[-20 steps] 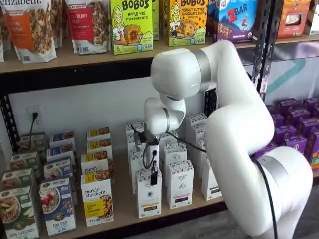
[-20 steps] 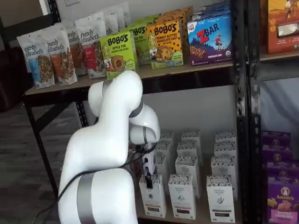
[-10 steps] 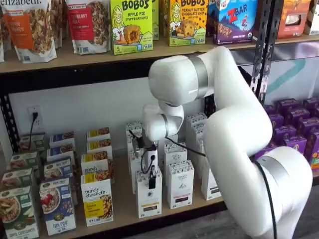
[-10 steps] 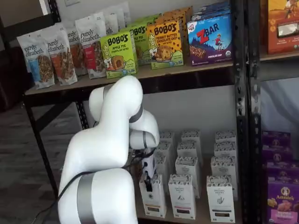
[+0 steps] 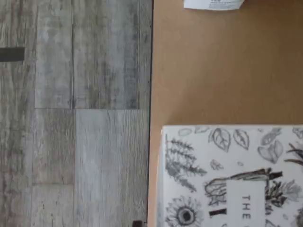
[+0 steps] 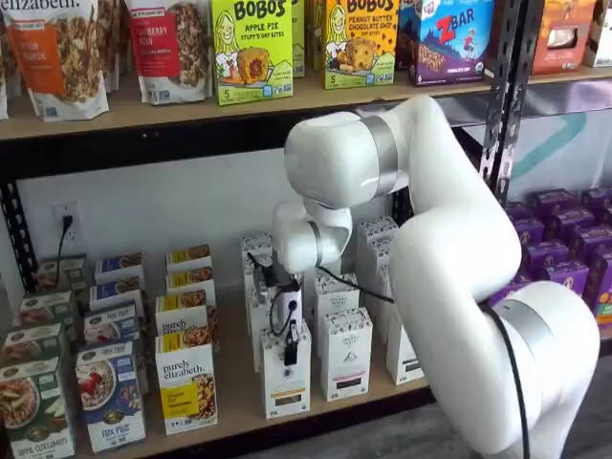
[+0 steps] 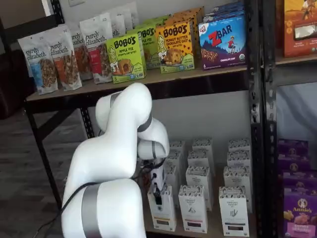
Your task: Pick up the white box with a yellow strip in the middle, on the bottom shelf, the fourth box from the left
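Note:
The white box (image 6: 285, 384) stands at the front of its row on the bottom shelf (image 6: 234, 387); it also shows as the white box (image 7: 162, 214) low in a shelf view. My gripper (image 6: 290, 350) hangs straight down at the box's top, a black finger and cable lying against the upper front face. My gripper (image 7: 158, 195) sits at the same spot over the carton. Only one finger shows, so whether it grips the carton is unclear. In the wrist view the box's flower-printed top (image 5: 232, 177) lies close below, on the tan shelf board (image 5: 222, 71).
A like carton (image 6: 345, 354) stands close on the right, and a purely elizabeth box (image 6: 186, 384) on the left. More cartons fill the rows behind. The upper shelf (image 6: 143, 115) hangs above the arm. Grey plank floor (image 5: 71, 118) lies past the shelf's front edge.
The arm has sunk a little and drawn toward the shelf, bringing the gripper lower onto the top of the white box. The box stands where it was.

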Controlling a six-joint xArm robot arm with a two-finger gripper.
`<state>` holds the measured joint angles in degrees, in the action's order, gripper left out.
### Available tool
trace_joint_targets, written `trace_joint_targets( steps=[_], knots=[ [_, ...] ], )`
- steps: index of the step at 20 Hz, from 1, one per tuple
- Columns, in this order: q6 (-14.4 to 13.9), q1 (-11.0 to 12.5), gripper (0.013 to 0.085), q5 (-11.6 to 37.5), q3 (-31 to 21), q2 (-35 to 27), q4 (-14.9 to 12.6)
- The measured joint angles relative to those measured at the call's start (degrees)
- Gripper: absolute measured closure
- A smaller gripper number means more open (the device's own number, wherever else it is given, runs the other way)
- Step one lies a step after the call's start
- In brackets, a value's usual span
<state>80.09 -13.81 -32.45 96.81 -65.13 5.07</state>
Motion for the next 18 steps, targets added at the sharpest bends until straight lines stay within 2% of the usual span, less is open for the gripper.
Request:
trace_joint_targets(
  steps=[2,6,15,18],
  knots=[
    [-0.1,-0.1,0.0330,-0.3,0.3,-0.2,0.0],
    [-0.7,-0.1,0.0330,-1.1,0.8,-0.5,-0.6],
    [-0.1,-0.1,0.0330,-1.0,0.5,-0.3,0.0],
    [-0.1,-0.1,0.0410,-1.1,0.3,-0.1,0.0]
  ],
)
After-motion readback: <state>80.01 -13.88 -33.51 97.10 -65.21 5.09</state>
